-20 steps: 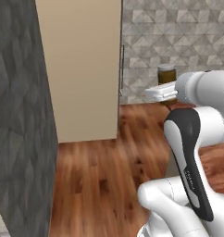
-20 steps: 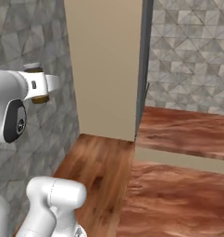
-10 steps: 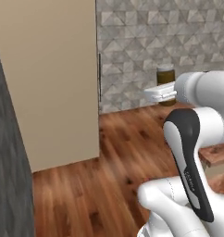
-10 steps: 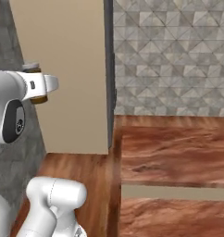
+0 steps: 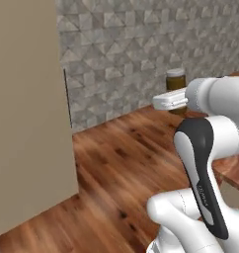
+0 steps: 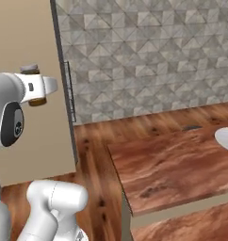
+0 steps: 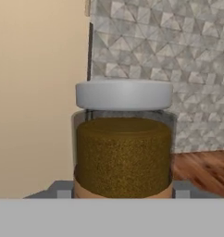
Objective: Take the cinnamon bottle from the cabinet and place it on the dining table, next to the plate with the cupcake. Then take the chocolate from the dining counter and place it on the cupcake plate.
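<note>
carrying: the cinnamon bottle (image 7: 124, 139) rides upright in the gripper (image 7: 123, 193), jaws closed around its middle, held in the air ahead of the arm and clear of any surface.
where: from the left base camera the jar (image 5: 176, 84) shows above the white hand; from the right it peeks out behind the wrist (image 6: 31, 85).
just changed: over the last second the whole scene has slid sideways, so the base is turning; the tall tan cupboard (image 6: 26, 47) has swung off to the side and the tiled wall (image 6: 149, 56) has opened up.
new arrival: the plate on the dining table (image 6: 172, 164) has come into the right base camera, at its far right edge.
meaning: judged mid-transport, placement not yet begun.
cut off: the plate is clipped by the frame; a small dark mark on the tabletop is too faint to name.
</note>
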